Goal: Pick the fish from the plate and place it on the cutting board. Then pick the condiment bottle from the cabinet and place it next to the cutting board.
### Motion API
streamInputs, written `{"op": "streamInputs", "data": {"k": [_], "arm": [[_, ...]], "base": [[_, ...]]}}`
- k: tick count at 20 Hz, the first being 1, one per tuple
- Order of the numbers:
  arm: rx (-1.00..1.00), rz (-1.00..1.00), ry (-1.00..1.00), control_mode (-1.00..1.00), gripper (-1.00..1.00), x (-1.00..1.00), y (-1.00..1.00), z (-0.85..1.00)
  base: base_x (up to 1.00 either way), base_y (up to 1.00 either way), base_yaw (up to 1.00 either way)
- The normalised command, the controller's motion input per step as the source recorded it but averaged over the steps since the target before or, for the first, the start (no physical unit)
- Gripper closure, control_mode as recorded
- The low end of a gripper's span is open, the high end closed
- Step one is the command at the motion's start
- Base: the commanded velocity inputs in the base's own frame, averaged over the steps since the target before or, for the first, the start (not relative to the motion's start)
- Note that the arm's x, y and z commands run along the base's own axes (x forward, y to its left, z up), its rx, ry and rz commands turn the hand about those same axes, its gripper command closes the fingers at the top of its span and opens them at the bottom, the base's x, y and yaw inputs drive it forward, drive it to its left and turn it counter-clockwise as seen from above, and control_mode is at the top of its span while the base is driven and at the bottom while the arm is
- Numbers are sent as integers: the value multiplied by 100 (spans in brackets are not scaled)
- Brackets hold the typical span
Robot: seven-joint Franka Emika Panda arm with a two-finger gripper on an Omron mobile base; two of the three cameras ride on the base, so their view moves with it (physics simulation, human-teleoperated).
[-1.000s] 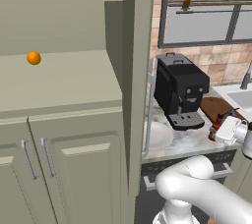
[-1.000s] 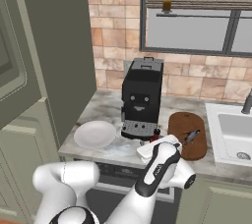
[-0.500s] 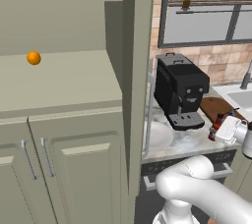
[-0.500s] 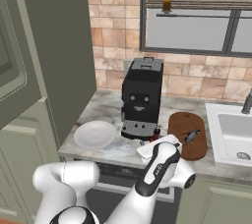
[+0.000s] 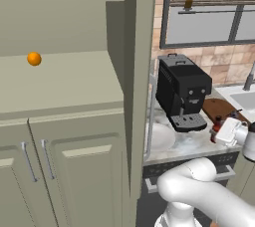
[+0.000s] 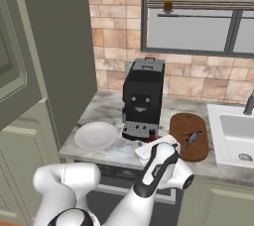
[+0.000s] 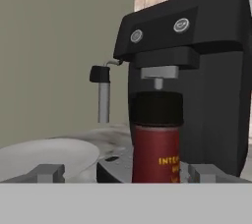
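Observation:
The fish (image 6: 192, 137) lies on the round dark brown cutting board (image 6: 188, 151). Left of the board, right in front of the coffee machine, the dark-red condiment bottle (image 7: 157, 142) with its black cap stands upright on the counter. My gripper (image 7: 127, 174) is open, one fingertip on each side of the bottle with a gap to both. Seen from the base, the white hand (image 6: 155, 148) sits low at the counter's front edge, the bottle (image 6: 152, 134) just beyond it. The white plate (image 6: 95, 136) lies bare at the left. The sage-green cabinet (image 5: 64, 96) stands left of the counter.
The black coffee machine (image 6: 143, 98) rises just behind the bottle. A sink (image 6: 235, 133) lies right of the cutting board. An orange ball (image 5: 34, 58) rests on the cabinet's shelf. The open cabinet door (image 6: 20, 71) hangs at the left.

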Motion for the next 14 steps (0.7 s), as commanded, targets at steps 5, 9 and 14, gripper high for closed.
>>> {"op": "streamInputs", "data": {"k": [5, 9, 14], "arm": [[0, 0, -1, -100, -100, 0, 11, -1], [0, 0, -1, -100, -100, 0, 5, -1], [0, 0, -1, -100, -100, 0, 0, 0]], "base": [[0, 0, 0], [0, 0, 0], [0, 0, 0]]}}
